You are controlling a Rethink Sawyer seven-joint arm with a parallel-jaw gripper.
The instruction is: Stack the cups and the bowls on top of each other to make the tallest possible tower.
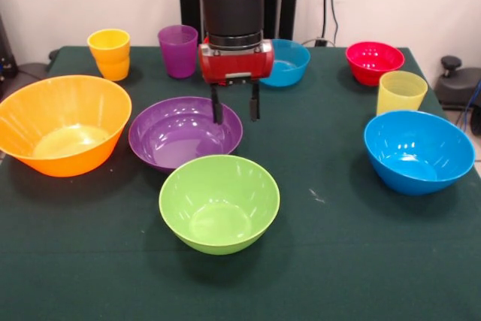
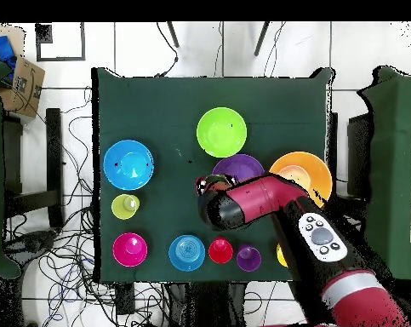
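My gripper (image 1: 234, 104) (image 2: 210, 182) is open and hangs low over the purple bowl (image 1: 184, 133) (image 2: 242, 163). One finger is inside the bowl's far right rim, the other outside it, and nothing is gripped. The green bowl (image 1: 219, 202) (image 2: 221, 131) sits in front of it, the orange bowl (image 1: 64, 122) (image 2: 300, 174) to the left and the blue bowl (image 1: 418, 149) (image 2: 128, 163) to the right. At the back stand two nested orange-yellow cups (image 1: 110, 53), purple cup (image 1: 178, 50) (image 2: 248, 257), small blue bowl (image 1: 288, 62) (image 2: 186, 252) and red bowl (image 1: 374, 62) (image 2: 129, 249). The arm hides the red cup (image 2: 220, 249) in the front view. All but the nested cups stand singly.
The pale yellow cup (image 1: 400, 92) (image 2: 125, 205) stands between the red bowl and the blue bowl. The table is covered in dark green cloth (image 1: 316, 261), with bare stretches along its near edge. Cables lie on the floor around the table.
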